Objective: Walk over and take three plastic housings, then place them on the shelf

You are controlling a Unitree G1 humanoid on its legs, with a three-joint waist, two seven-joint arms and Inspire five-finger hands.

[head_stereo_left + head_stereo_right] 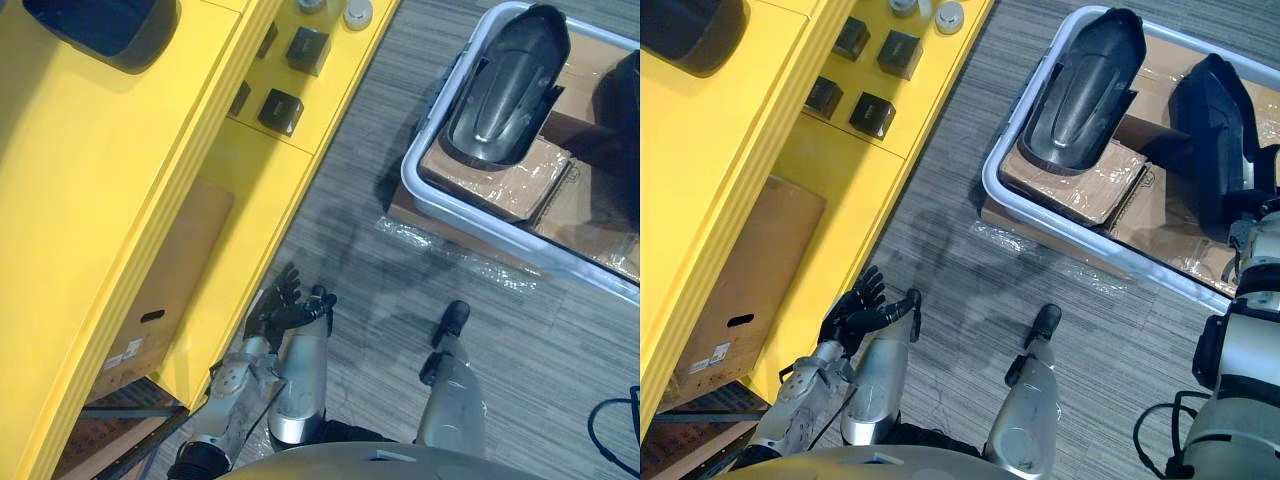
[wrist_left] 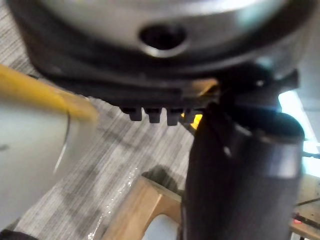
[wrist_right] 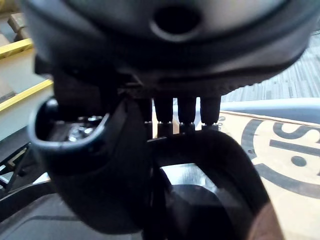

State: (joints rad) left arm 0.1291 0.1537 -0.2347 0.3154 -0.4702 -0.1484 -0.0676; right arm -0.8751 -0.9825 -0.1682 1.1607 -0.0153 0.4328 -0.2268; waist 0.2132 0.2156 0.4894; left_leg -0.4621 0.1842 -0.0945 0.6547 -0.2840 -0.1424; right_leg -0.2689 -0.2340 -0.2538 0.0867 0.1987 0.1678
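Right eye view: two plastic housings [image 1: 1080,85] wait in the bin [image 1: 1060,235], a third housing [image 1: 685,35] sits atop the yellow shelf [image 1: 740,130]; left robot hand [image 1: 853,312] hangs slack-fingered, empty; right robot hand [image 3: 165,55] is at the right-side housing [image 1: 1215,130], likely for pickup, grip unreadable.

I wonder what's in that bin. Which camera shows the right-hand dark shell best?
The right eye view: the housing lies nearly whole in the bin. The left eye view cuts it off at the picture's edge. The right wrist view shows a dark curve close up, perhaps it.
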